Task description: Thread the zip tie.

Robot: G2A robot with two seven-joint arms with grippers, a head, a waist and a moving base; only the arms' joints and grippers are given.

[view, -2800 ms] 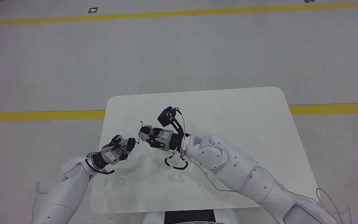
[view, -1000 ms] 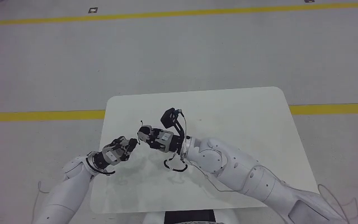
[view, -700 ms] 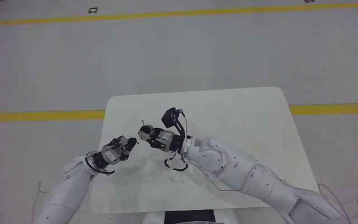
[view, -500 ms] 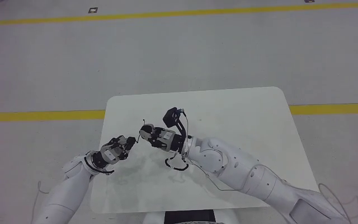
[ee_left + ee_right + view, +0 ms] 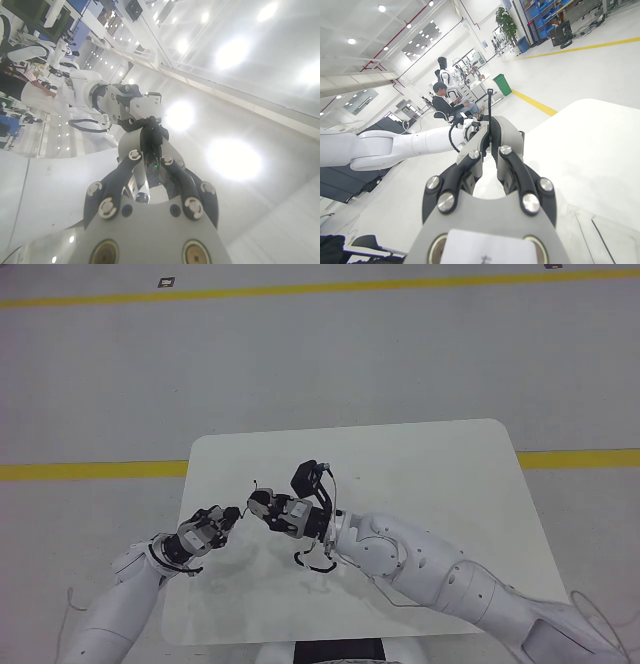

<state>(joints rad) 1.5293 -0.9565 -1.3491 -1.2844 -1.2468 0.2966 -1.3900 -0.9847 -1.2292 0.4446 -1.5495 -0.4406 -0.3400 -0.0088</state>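
Zip tie [image 5: 490, 102] is up in the air over the table [image 5: 430, 464], a thin black strap clamped upright in the right gripper's [image 5: 490, 125] fingers, head on top! It looks light, springy and slick, so it's best pinched near the working end. The left gripper [image 5: 152, 137] sits nose to nose with it, fingers apparently clenched on the other end, and the two crowd the threading. Nothing lies on the table.

White rounded table [image 5: 450, 464] sat on grey floor. One yellow floor line [image 5: 90, 470] ran left-right under its far part, another [image 5: 300, 288] farther off. Green bin [image 5: 502, 83] (open-topped) stood near a potted plant [image 5: 507, 23].
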